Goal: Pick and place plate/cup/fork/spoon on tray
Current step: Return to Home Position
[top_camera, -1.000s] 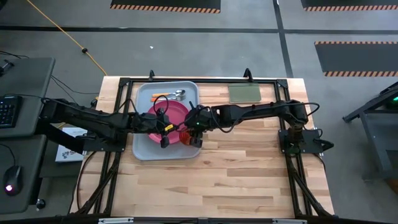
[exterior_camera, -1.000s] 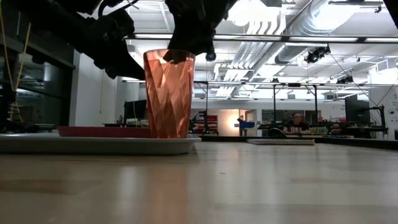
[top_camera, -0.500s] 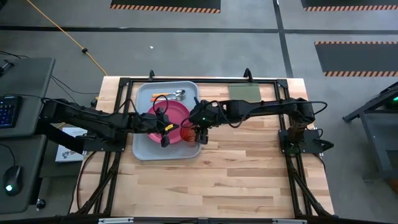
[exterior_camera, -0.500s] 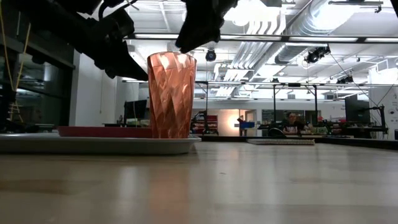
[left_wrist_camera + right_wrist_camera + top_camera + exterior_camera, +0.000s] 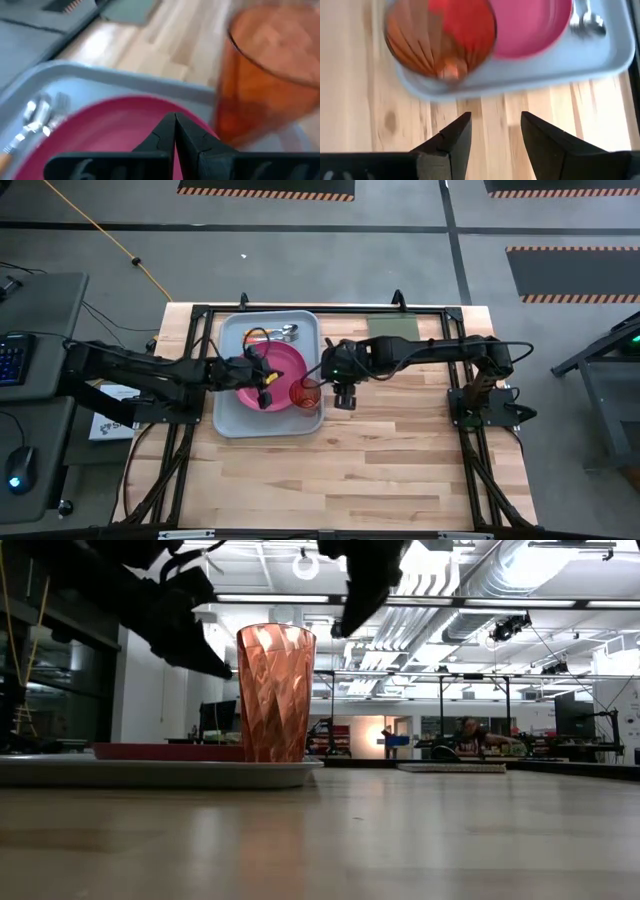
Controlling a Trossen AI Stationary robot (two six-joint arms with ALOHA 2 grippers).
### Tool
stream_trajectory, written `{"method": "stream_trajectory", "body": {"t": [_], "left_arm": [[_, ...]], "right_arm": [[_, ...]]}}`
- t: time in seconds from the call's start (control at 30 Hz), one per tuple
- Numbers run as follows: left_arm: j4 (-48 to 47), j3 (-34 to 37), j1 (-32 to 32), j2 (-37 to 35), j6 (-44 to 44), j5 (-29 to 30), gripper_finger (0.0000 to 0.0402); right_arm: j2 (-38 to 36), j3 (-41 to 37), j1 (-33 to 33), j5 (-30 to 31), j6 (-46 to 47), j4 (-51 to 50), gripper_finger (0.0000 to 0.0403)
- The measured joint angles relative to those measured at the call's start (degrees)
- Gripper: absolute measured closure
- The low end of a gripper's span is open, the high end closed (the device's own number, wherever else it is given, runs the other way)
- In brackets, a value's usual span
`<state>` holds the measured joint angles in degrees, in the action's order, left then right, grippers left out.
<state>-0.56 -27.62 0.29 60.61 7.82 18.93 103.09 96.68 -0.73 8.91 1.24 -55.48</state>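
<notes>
The red-orange cup [image 5: 306, 394] stands upright on its base on the blue-grey tray [image 5: 232, 420], near the tray's right rim, beside the pink plate [image 5: 283, 363]. The fork and spoon [image 5: 277, 333] lie at the tray's far end. My right gripper [image 5: 345, 398] is open and empty over the bare table just right of the tray; its wrist view shows the cup [image 5: 440, 40] ahead of it. My left gripper [image 5: 265, 390] is shut and empty, hovering above the plate [image 5: 100, 130] with the cup [image 5: 270, 75] close beside it.
A flat green rectangle [image 5: 392, 330] lies at the table's far right. Bare wooden table [image 5: 400, 460] stretches to the near and right of the tray. In the low view a person [image 5: 472, 735] sits far off in the room.
My right gripper has risen off the cup and drawn away toward the table's right edge, past the tray's rim. The cup stays upright on the tray.
</notes>
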Motion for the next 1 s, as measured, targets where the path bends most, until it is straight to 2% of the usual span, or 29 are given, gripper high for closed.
{"method": "stream_trajectory", "body": {"t": [0.13, 0.37, 0.43, 0.57, 0.77, 1.0], "left_arm": [[0.2, 0.0, 3.1, -3.8, -2.7, -0.8, 0.0401], [-1.8, 0.0, 5.4, -14.7, -7.1, -6.4, 0.0401], [-3.8, 0.0, 5.2, -17.8, -7.4, -6.4, 0.0401], [-4.4, 2.1, 4.1, -24.0, -6.9, -6.4, 0.0401], [0.9, 8.8, 1.5, -32.9, -6.9, -6.5, 0.0401], [1.6, 13.0, -0.5, -42.2, -6.6, -7.2, 0.0401]], "right_arm": [[-0.3, 0.0, 0.0, 0.5, -0.1, -3.7, 0.0240], [-3.8, -1.5, -0.1, 2.9, 1.4, -8.3, 0.0240], [-7.2, -5.9, 0.0, 3.2, 2.4, -6.5, 0.0240], [-16.9, -20.4, 0.0, 3.1, 6.3, 1.6, 0.0240], [-33.9, -41.2, -1.1, 2.6, 13.3, 19.0, 0.0240], [-49.9, -53.9, -1.9, 4.4, 15.3, 33.6, 0.0240]]}}
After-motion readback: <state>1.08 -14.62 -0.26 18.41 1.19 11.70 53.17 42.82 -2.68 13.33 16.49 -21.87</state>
